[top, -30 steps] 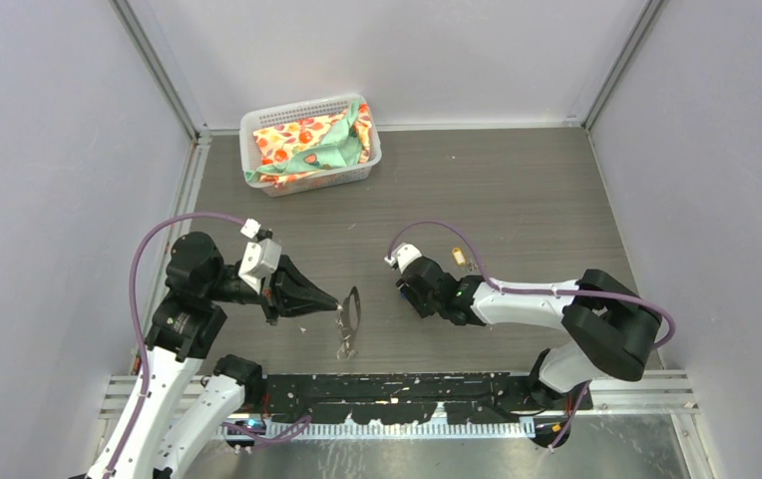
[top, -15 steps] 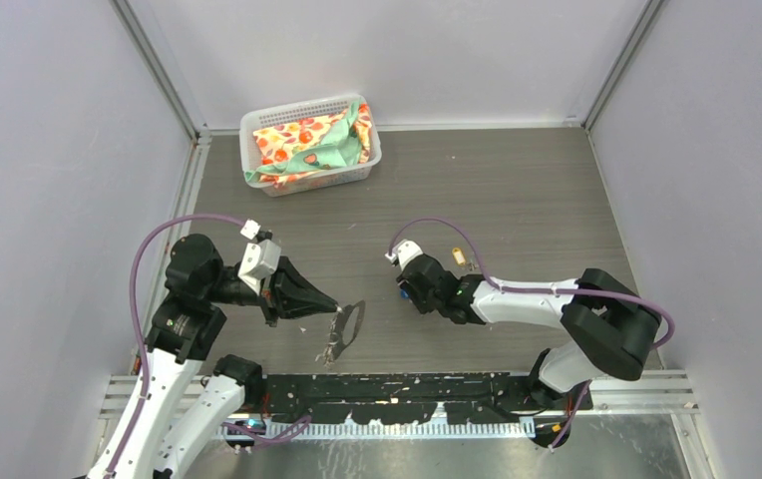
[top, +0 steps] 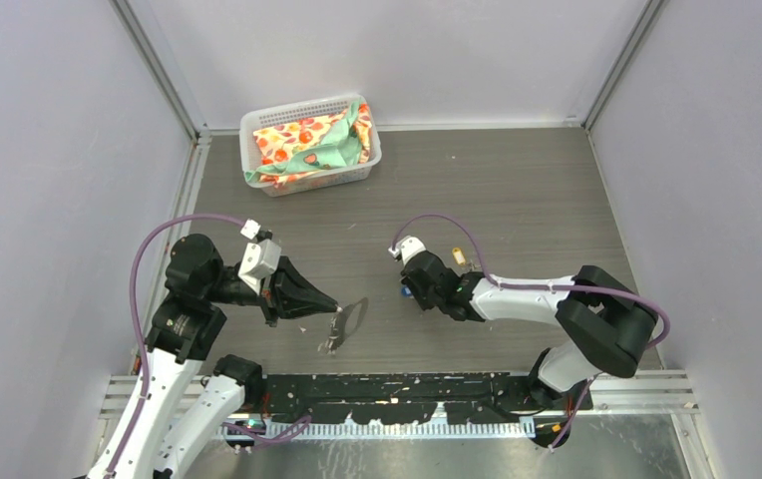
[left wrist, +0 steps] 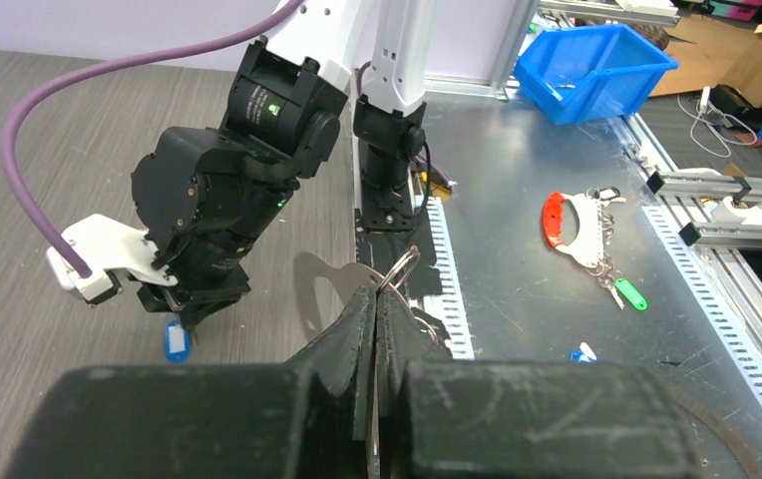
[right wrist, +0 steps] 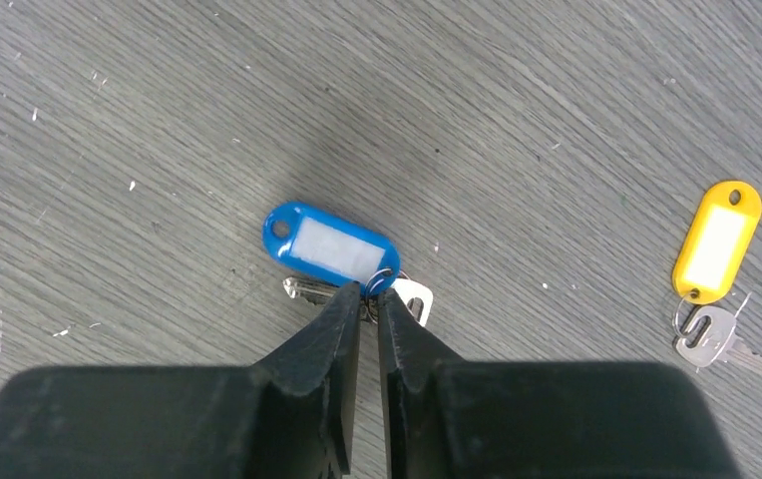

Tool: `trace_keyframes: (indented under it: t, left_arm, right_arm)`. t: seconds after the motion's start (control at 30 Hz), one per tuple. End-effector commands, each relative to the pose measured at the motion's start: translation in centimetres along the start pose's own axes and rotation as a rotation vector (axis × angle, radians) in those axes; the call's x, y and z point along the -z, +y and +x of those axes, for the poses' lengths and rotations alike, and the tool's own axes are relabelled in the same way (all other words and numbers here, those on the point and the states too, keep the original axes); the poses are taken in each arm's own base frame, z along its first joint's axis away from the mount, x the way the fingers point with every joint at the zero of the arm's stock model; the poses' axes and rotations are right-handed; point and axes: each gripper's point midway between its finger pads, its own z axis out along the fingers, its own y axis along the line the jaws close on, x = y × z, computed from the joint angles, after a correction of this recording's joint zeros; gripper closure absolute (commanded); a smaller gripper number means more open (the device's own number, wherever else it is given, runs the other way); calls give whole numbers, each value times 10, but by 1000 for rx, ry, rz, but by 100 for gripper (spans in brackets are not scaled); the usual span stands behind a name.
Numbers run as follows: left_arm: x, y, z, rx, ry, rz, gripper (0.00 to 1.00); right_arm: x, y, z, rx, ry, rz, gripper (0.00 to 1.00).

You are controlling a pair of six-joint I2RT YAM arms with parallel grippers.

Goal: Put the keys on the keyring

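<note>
The left gripper [top: 334, 305] is closed on the keyring [top: 353, 317], a pale flat metal piece that is held tilted over the grey wood-grain table [top: 517, 190]. To the right, the right gripper [right wrist: 367, 291] is pointed down, its fingers closing on the small wire ring of the blue-tagged key [right wrist: 329, 244], which lies flat on the table. The yellow-tagged key [right wrist: 716, 239] is seen lying well apart from it, further right.
</note>
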Motion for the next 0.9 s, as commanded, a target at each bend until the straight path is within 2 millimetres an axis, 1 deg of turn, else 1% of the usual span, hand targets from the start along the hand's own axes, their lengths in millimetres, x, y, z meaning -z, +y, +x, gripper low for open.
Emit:
trace_keyframes:
  t: [0.0,0.03,0.13,0.17,0.2,0.23,0.43,0.6,0.73,0.8,0.87]
  left_arm:
    - [0,-1,-8,-36,-15,3,100]
    - [0,-2,-8,-35,-14,5,100]
    - [0,-1,-9,-32,-14,5,100]
    - [-1,-1,-9,-32,-14,6,100]
    - [-1,-1,-10,-33,-14,6,100]
    - [0,-1,-10,-33,-14,6,100]
    - [0,-2,-9,-30,-14,5,100]
    - [-1,-2,-7,-32,-14,11,100]
    - [-1,-1,-5,-28,-12,15,100]
    - [-1,-1,-5,-27,-12,15,100]
    - [-1,-1,-5,-28,-12,16,100]
  right_arm:
    - [-2,-1,-4,-38,-18,-1,85]
    - [-2,-1,-5,-41,-20,-2,86]
    - [0,-1,-18,-64,-75,-14,89]
    - [2,-2,-22,-70,-89,-17,92]
    - [3,-2,-25,-70,-100,-22,97]
    - [5,-2,-28,-70,-114,-26,99]
    - [21,4,-47,-103,-192,-87,99]
    - [44,10,-65,-149,-276,-153,99]
    - [66,27,-72,-155,-325,-282,99]
    - [71,32,-72,-164,-345,-321,99]
    - [75,42,-73,-163,-355,-383,99]
